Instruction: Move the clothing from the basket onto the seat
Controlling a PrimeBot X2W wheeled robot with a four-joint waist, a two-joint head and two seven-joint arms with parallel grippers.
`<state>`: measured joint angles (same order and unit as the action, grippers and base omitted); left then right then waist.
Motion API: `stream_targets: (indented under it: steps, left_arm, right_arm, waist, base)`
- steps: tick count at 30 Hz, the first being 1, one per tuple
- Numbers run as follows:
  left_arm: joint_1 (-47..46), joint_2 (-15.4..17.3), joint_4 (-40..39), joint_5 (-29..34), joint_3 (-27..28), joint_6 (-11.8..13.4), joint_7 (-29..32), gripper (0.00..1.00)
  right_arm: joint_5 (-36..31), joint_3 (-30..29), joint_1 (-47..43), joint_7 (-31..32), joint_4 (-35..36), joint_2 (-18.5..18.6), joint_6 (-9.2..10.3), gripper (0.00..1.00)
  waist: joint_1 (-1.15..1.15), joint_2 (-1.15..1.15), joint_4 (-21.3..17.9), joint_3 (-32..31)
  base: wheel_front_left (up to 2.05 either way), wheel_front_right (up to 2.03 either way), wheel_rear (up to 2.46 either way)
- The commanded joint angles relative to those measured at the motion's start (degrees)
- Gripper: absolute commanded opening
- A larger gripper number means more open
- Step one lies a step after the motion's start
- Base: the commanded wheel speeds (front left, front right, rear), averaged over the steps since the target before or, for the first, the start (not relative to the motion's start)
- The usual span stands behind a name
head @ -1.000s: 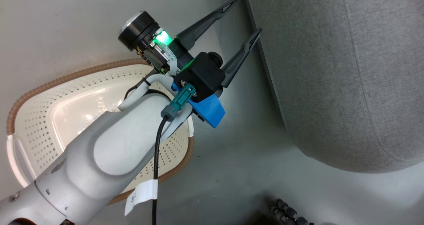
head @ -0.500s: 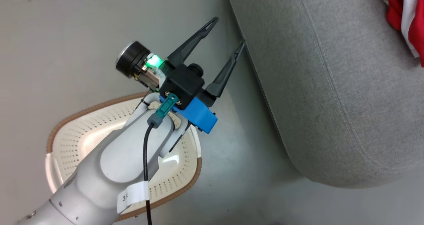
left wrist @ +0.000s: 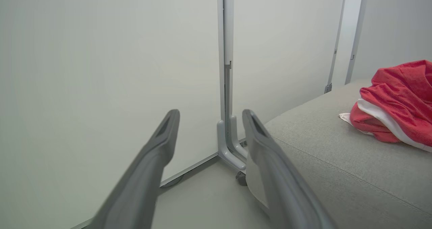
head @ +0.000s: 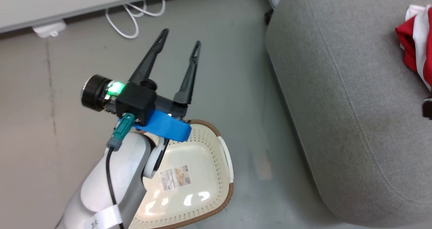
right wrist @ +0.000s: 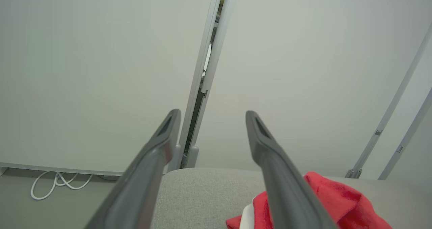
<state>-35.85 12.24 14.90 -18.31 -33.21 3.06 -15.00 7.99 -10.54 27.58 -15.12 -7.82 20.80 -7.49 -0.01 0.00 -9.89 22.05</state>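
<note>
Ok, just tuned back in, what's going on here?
Nothing is being held. The left gripper hangs open above the edge of the cream-white perforated plastic basket with the brown rim, whose visible bottom bears just a paper label. The bright red fabric clothing with white trim lies on the large grey woven sofa seat. The right gripper, open too, points over that clothing.

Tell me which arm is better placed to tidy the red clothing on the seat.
Right. The open right pincer hangs just over the clothing on the seat, while the open left pincer is out above the floor past the basket, with the clothing off to its side.
</note>
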Motion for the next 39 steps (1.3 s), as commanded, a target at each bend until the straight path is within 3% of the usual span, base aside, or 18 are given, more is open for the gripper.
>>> stream_targets:
  steps: [1, 11, 22, 39]
  left_arm:
    - [2.2, -0.4, -0.6, 0.8, 2.1, 0.0, -0.3, 1.0]
    - [12.1, -3.5, -3.0, 4.6, 14.4, -1.0, -0.2, 1.0]
    - [21.5, -6.7, -3.6, 8.0, 24.3, -3.7, -0.2, 1.0]
    - [29.7, -9.2, -3.7, 10.4, 30.4, -6.4, -0.2, 1.0]
  right_arm:
    - [-0.2, 1.6, -1.3, 0.0, 0.4, -0.4, -0.01, 1.0]
    - [0.5, 9.2, -4.6, 0.0, 0.6, -4.2, -0.01, 1.0]
    - [1.8, 9.6, -12.7, 0.0, -1.5, -9.8, -0.01, 1.0]
    - [1.3, 8.2, -22.2, 0.0, -3.6, -14.0, -0.01, 1.0]
  waist:
    - [0.01, 0.0, 3.3, -3.9]
    - [0.01, 0.0, 7.3, -9.8]
    - [0.01, 0.0, 9.2, -14.1]
    - [0.01, 0.0, 10.7, -18.5]
  base:
    - [0.0, 0.0, 0.0]
    - [0.0, 0.0, 0.0]
    - [0.0, 0.0, 0.0]
    - [0.0, 0.0, 0.0]
